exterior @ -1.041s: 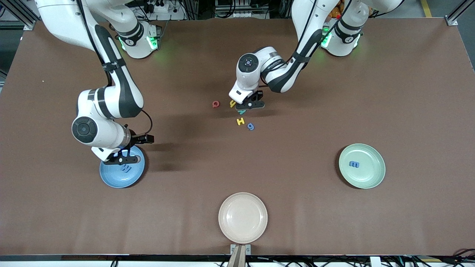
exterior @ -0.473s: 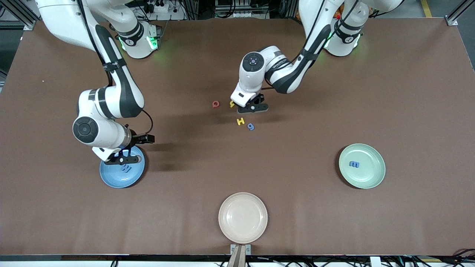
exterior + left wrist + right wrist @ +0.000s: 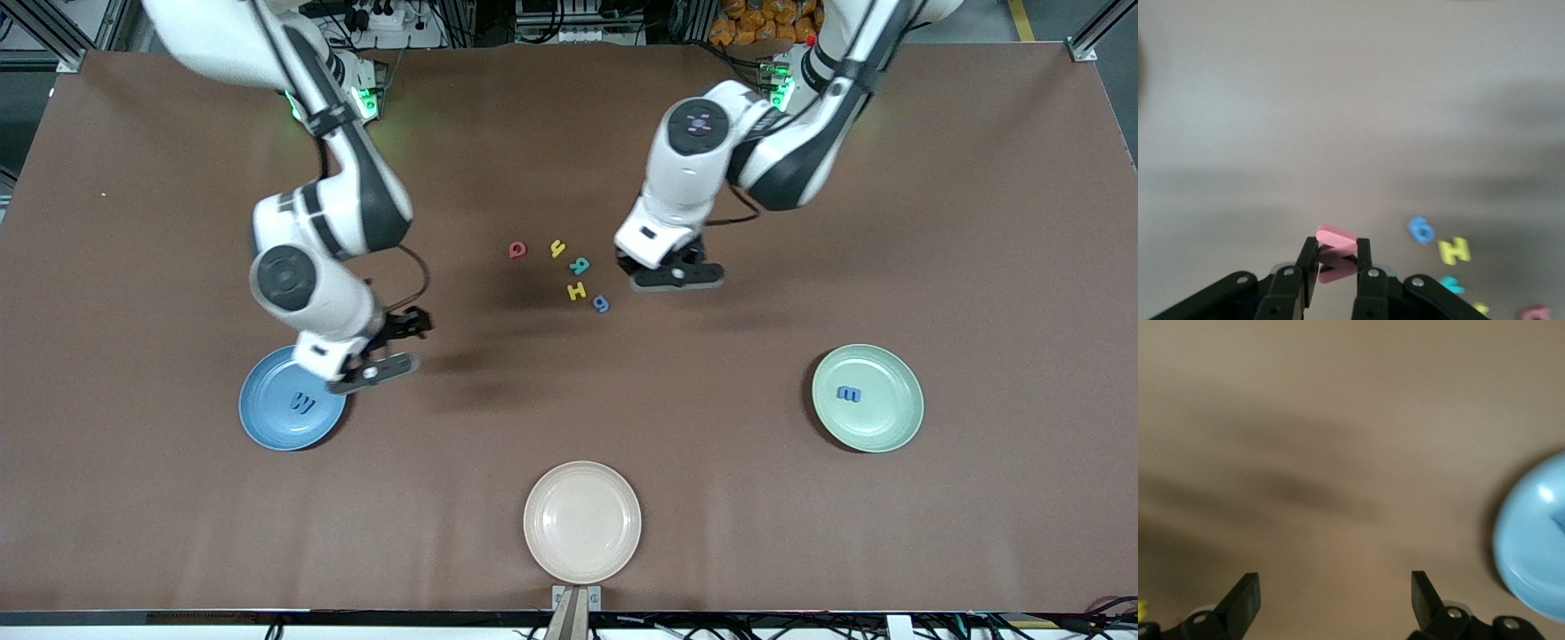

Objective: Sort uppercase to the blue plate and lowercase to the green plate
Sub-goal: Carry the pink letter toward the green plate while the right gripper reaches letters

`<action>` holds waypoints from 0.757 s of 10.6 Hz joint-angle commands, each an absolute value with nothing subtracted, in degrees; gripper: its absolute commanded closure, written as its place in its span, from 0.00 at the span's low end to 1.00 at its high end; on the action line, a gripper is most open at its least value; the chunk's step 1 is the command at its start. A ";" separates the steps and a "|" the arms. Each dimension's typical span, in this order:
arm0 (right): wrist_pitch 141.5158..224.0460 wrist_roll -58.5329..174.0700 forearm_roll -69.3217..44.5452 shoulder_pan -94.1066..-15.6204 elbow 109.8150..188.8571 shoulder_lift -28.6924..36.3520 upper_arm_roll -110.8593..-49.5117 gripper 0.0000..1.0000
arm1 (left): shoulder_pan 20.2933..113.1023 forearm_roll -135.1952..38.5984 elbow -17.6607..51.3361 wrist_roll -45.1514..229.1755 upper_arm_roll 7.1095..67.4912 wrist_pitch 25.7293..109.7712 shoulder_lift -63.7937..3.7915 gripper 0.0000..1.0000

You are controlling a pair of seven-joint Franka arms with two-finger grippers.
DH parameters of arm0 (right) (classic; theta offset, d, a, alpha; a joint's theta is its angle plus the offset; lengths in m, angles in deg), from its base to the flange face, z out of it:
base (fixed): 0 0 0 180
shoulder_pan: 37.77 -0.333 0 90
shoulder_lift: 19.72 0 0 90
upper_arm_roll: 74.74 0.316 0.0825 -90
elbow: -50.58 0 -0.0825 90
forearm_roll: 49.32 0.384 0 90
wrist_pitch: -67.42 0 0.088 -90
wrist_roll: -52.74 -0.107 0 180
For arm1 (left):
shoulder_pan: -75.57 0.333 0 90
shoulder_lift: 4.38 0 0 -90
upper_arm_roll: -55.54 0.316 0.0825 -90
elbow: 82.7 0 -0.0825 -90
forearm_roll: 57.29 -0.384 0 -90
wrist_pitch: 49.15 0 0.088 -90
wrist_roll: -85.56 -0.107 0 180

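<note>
Front view: at the three o'clock edge of the loose cluster (red foam Q (image 3: 517,250), yellow foam y (image 3: 557,248), teal foam R (image 3: 580,265), yellow foam H (image 3: 577,291), blue foam g (image 3: 601,304)) the left tool (image 3: 673,277) hangs over the brown worktop (image 3: 978,222). The round pale-green plastic plate (image 3: 898,422) lies at four o'clock and the round light-blue plastic plate (image 3: 267,431) at eight, with the right tool (image 3: 372,372) by its two o'clock rim.

Left wrist view: the left tool is clamped on a pink-red foam letter (image 3: 1337,235) squarely across its body. We judge it could slip out during a carry.

Right wrist view: the right tool's fingers (image 3: 1245,595) stand apart, empty. Descending into the tight cluster, they might nudge neighbouring letters.
</note>
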State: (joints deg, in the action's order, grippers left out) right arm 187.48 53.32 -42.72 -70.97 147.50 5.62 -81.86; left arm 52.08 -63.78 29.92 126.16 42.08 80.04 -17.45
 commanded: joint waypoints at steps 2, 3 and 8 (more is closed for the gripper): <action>188.35 53.09 -42.99 -80.73 135.06 17.61 -82.38 0.00 | 62.72 -64.67 32.26 108.10 41.21 77.15 -16.15 1.00; 191.67 53.35 -42.82 -81.00 135.39 18.50 -82.38 0.00 | 65.00 -64.67 32.35 106.32 41.21 77.24 -17.38 1.00; 195.47 50.56 -41.16 -85.48 135.74 23.60 -82.29 0.00 | 75.46 -64.85 31.56 93.78 41.65 82.06 -23.70 1.00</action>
